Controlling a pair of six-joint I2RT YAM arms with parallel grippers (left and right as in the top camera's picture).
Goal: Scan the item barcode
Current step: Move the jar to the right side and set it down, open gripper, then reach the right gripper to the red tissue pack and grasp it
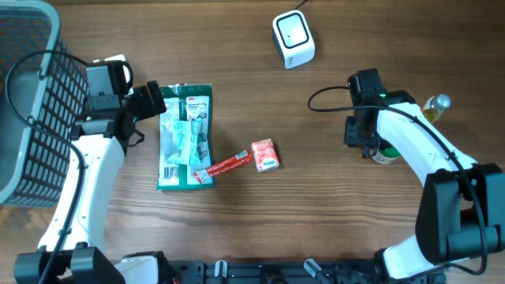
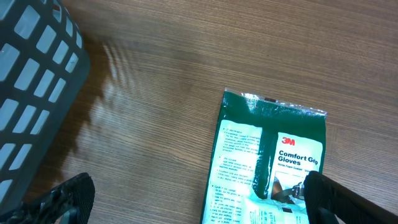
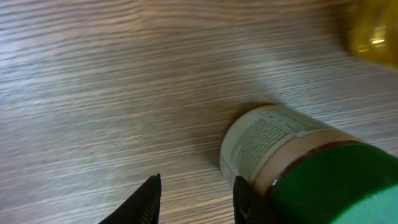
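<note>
From my seat, the jar [image 3: 292, 162] is the item under the right arm. It sits on the table [image 1: 331, 197] on the scanner's [image 1: 293, 38] right and well nearer the arm bases than the scanner, with a good stretch of bare wood between the two. From above I see only a sliver of it, since the arm covers most of it.

The right wrist camera shows it better. It has a green lid, a reddish-brown band just under the lid, and a white label with blocks of fine print too small for me to read. I cannot pick out a barcode in that print.

The right gripper [image 3: 198, 200] has its fingers a little apart with only wood grain between them, so it holds nothing. The jar is just outside one fingertip [image 3: 244, 198], close enough that I cannot tell whether they touch.

A yellow bottle [image 1: 435, 105], blurred in the wrist view, stands just beyond the jar, further to the scanner's right.

The left gripper [image 2: 199, 208] is spread wide and empty above the top edge of a green packet of gloves [image 2: 273, 162]. That packet lies well to the scanner's left and nearer the bases. A red stick [image 1: 225, 166] and a small red box [image 1: 265, 155] lie between the packet and the jar. A grey basket [image 1: 31, 102] sits furthest to the scanner's left.
</note>
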